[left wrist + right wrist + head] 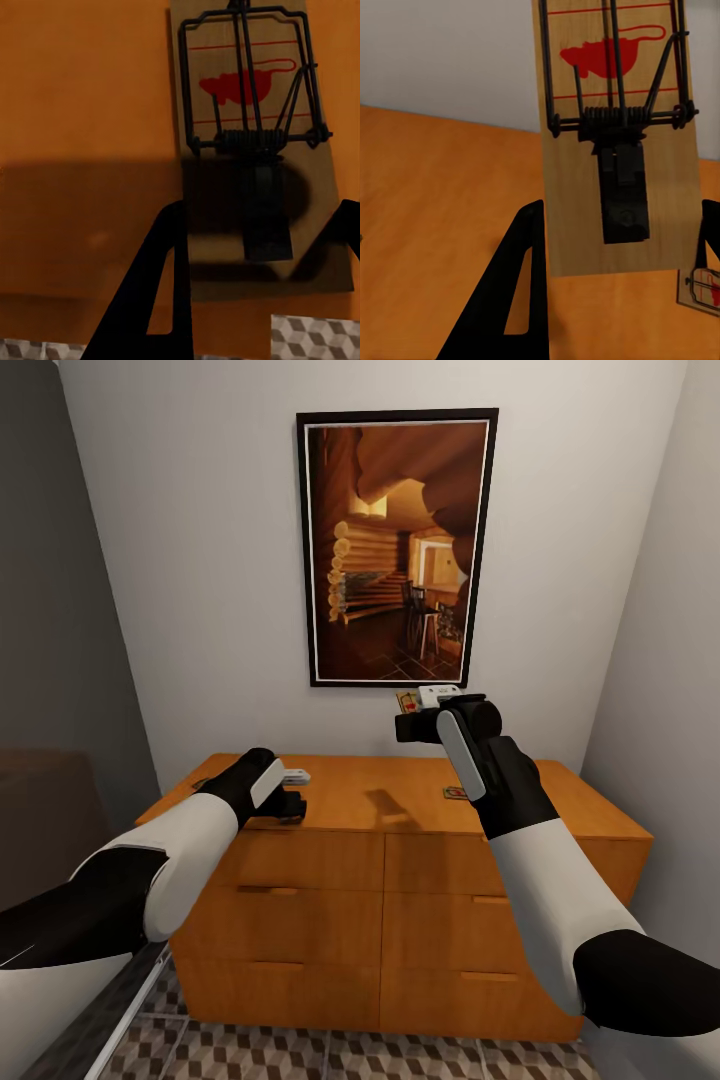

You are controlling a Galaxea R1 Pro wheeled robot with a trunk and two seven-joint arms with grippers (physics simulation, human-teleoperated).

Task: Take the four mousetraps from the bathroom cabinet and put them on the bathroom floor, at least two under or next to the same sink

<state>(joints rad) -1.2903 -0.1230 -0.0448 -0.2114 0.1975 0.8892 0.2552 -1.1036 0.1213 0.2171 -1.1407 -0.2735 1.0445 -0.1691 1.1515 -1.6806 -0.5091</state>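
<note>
Two flat brown wooden mousetraps point(615, 135) point(255, 150) are gripped, one per gripper: right gripper point(425, 710) raised, left gripper point(290, 790) at the orange-brown wooden cabinet point(400, 840) top; next we lower both to the floor.

Plain white wall point(200, 560) w/ black-framed pic of log-cabin interior point(397, 547) hung centre. Grey wall point(50, 610) at left, pale wall at right. Cube-pattern tiles along bottom.

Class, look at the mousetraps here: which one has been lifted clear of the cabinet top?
The mousetrap held in the right gripper, raised before the wall. The others lie flat on the cabinet.
</note>
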